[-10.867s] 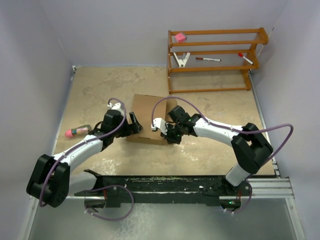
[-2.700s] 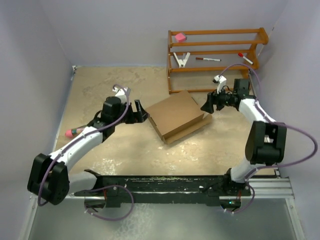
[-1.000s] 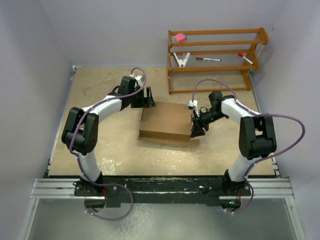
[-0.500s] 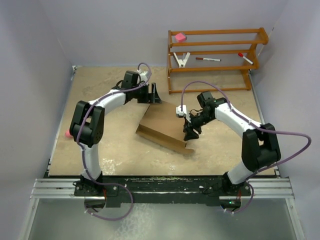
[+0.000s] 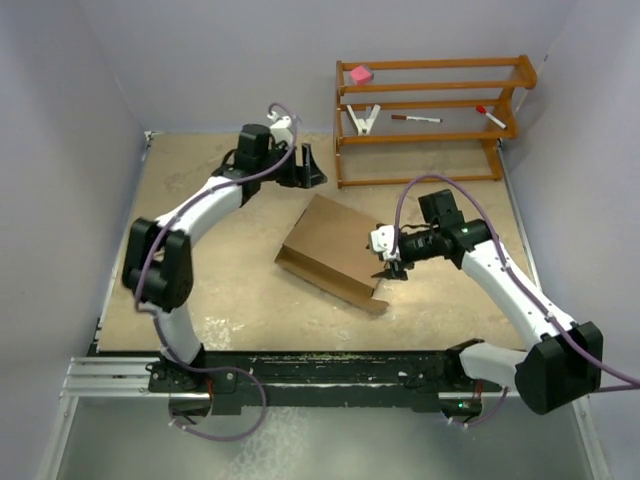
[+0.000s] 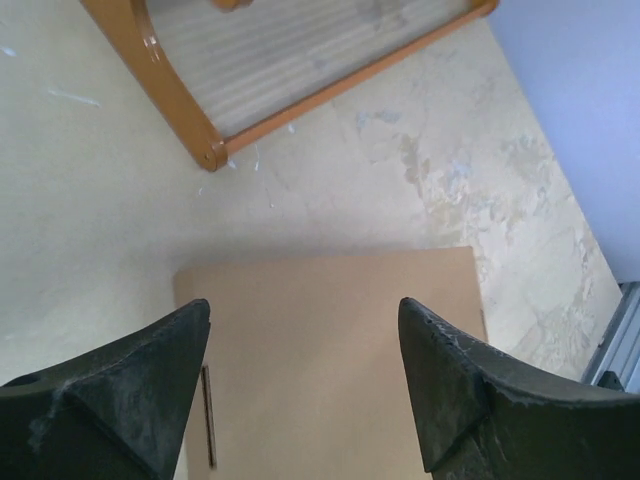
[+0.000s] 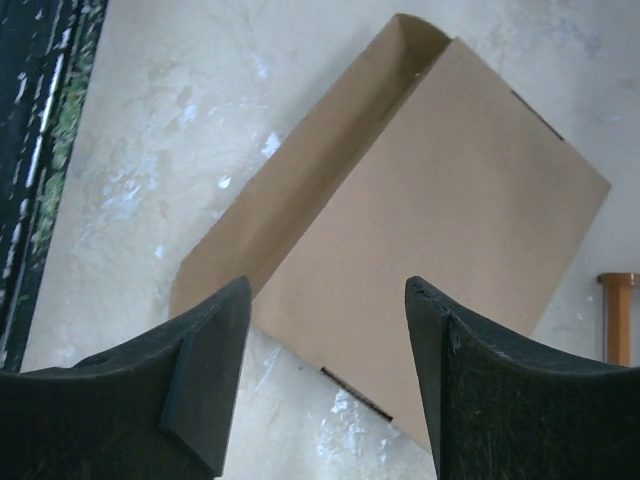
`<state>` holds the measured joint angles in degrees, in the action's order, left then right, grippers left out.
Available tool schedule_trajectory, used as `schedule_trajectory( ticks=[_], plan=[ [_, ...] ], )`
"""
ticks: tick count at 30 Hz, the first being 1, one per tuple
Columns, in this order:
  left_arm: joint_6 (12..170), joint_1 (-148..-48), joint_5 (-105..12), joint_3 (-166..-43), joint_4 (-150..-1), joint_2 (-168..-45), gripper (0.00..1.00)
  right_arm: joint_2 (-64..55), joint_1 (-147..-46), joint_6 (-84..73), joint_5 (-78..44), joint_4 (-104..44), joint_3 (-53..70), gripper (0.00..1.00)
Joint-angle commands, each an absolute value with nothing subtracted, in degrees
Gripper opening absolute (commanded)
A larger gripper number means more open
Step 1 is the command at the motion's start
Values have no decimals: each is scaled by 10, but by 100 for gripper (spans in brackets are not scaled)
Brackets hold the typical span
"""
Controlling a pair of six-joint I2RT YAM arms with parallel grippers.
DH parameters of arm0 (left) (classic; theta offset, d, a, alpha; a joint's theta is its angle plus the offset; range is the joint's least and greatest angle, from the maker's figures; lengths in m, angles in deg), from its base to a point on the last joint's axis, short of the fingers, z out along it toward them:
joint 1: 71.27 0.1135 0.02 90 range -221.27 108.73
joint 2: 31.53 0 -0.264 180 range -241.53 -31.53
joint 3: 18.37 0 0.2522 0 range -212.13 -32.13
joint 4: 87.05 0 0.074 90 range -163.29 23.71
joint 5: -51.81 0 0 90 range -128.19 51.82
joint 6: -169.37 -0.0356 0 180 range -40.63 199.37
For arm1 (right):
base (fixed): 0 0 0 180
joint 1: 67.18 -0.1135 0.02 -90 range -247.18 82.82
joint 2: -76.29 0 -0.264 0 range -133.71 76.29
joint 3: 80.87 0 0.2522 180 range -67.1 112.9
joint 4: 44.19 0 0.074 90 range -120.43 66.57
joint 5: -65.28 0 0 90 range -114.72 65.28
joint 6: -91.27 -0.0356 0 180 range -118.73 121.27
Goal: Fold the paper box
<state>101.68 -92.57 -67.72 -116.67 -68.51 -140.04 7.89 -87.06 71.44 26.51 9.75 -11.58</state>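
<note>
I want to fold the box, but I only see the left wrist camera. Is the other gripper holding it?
Observer: No. The right gripper is open by the box's right corner, holding nothing.
Operator: Is the box shut?
Observer: No. A long flap sticks out along its near side.
Operator: What's up on the rack?
Observer: A pink block sits on the rack's top shelf.
</note>
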Motion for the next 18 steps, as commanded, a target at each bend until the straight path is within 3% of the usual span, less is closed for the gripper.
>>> schedule_trajectory(
  ticks=[1, 6, 10, 12, 14, 18],
  plan=[
    [1031, -926, -626, -1070, -723, -1230, 77, 59, -870, 582, 271, -19, -101, 64],
    [1108, -971, -621, -892, -738, -1081, 76, 50, -827, 300, 148, -158, -86, 64],
    [1169, -1048, -541, -783, -744, -1011, 75, 22, -761, 227, 71, -202, -87, 63],
    [1201, -1082, -496, -747, -736, -997, 66, 2, -738, 216, 54, -199, -83, 58],
    [1218, -1100, -467, -721, -728, -997, 58, -17, -725, 209, 31, -203, -83, 45],
    [1218, -1104, -441, -722, -719, -1032, 41, -40, -722, 212, 14, -197, -78, 37]
  ],
)
